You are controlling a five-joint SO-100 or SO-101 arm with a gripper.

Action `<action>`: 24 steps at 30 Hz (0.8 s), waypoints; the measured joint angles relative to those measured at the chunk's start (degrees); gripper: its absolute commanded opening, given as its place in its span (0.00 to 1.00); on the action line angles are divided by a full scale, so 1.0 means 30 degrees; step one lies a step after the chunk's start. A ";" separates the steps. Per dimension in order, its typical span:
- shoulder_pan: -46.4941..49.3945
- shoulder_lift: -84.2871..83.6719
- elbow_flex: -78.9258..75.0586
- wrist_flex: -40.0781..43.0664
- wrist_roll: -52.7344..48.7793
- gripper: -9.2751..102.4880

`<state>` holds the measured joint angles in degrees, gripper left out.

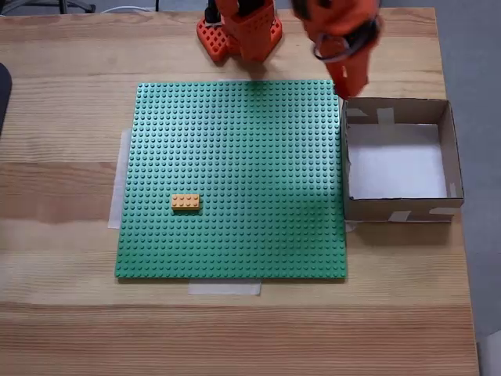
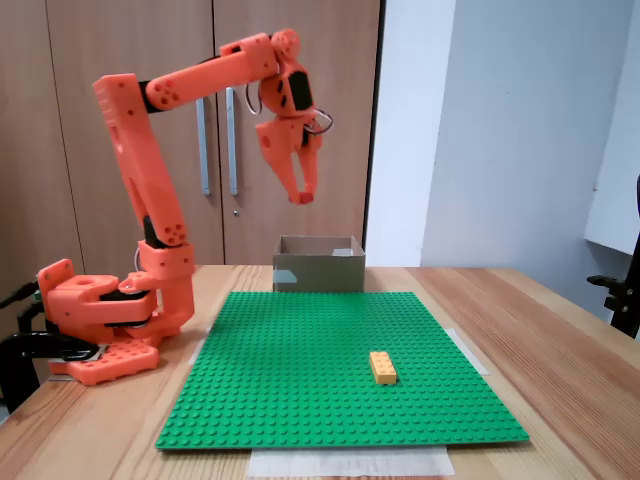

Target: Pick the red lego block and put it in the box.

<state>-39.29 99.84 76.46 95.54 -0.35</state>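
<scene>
The red lego block is held between my gripper's fingertips. The brown cardboard box (image 1: 396,210) with its white floor stands to the right of the baseplate in a fixed view; nothing lies on the visible floor. In a fixed view the box (image 2: 318,270) sits beyond the plate's far edge. My orange gripper (image 1: 348,88) hangs high in the air over the box's near-left corner. Seen from the side, the gripper (image 2: 300,196) points down well above the box, its fingers closed on the red block at the tips.
A green studded baseplate (image 1: 235,141) (image 2: 300,350) is taped to the wooden table. An orange-yellow brick (image 1: 185,202) (image 2: 382,367) sits on it. The arm's base (image 1: 239,31) (image 2: 100,320) stands at the table's edge beside the plate. Wooden cupboards stand behind.
</scene>
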 measured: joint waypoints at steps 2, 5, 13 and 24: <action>-0.0498 -0.1025 -0.0322 -0.0264 0.0176 0.07; -0.1201 -0.2783 -0.1436 -0.0381 0.0381 0.07; -0.1846 -0.6738 -0.4160 -0.0674 0.0439 0.07; -0.2695 -1.0518 -0.5156 -0.1729 0.0557 0.07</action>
<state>-47.37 68.29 61.00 90.35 1.32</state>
